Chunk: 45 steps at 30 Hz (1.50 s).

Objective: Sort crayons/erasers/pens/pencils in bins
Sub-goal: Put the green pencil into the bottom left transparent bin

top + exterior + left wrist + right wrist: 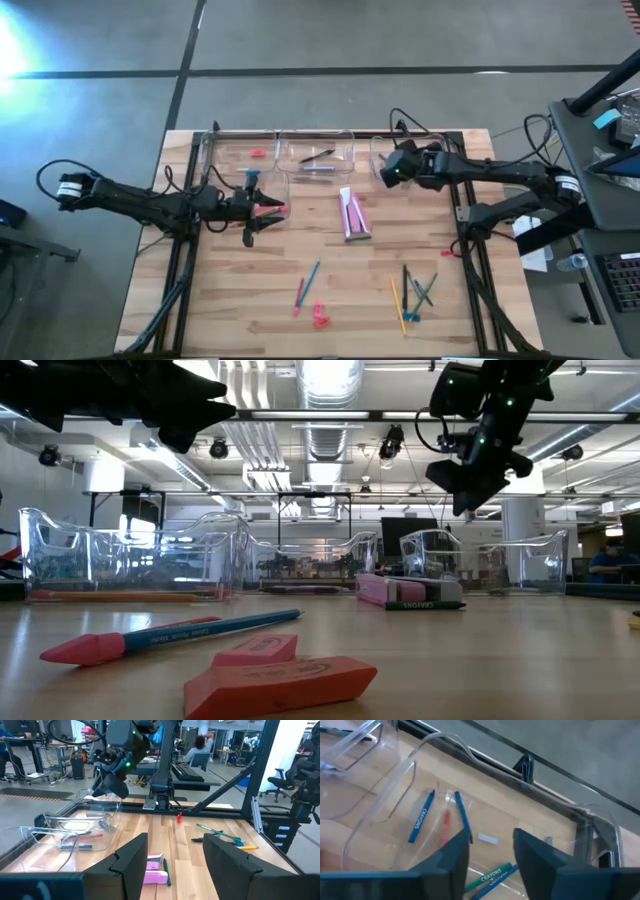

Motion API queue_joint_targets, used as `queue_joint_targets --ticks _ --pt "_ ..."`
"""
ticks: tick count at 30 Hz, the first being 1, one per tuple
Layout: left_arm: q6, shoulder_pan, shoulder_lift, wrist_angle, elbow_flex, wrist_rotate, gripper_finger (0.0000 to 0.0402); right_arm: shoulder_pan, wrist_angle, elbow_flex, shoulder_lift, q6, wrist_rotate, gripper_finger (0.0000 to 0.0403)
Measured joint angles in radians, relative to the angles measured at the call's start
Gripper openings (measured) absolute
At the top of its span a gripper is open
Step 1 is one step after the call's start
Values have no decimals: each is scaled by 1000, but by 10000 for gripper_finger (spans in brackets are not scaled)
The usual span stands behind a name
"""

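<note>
Clear bins stand along the far edge. My right gripper (388, 172) (492, 837) hangs open, tilted down, over the far right bin (410, 150), with nothing between its fingers. Blue, red and green crayons (420, 817) lie in that bin. My left gripper (272, 208) (172, 865) is open and level above the table's left half, beside another bin (255, 185), and is empty. Pink erasers (320, 318) (280, 680) lie at the near edge. Loose pens and pencils (415, 295) lie at the near right.
A pink crayon box (353, 215) lies flat mid-table. A blue and red stick (305, 285) lies near the erasers. The far left bin (232, 152) holds a red piece, and the middle bin (315, 158) holds a dark pen. Black frame rails (465, 230) run along the table's sides.
</note>
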Motion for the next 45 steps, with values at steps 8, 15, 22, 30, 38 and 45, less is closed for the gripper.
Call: queue_joint_targets --ticks 8,15,22,30,38,45 --pt "6 0 0 1 0 1 177 124 53 -2 -56 -68 -34 197" --pt "-4 -17 47 2 0 1 177 470 271 -68 -64 -69 -32 184" --pt "-30 -91 159 8 43 -1 177 765 429 -103 33 21 -29 176" --pt "-30 -178 285 6 123 -5 177 966 237 -93 134 573 -115 169" --pt "-47 -238 354 4 161 -7 177 1099 127 -38 279 1015 -343 164" --pt "-59 -295 373 1 172 -33 177 1172 -202 171 348 1298 -388 164"
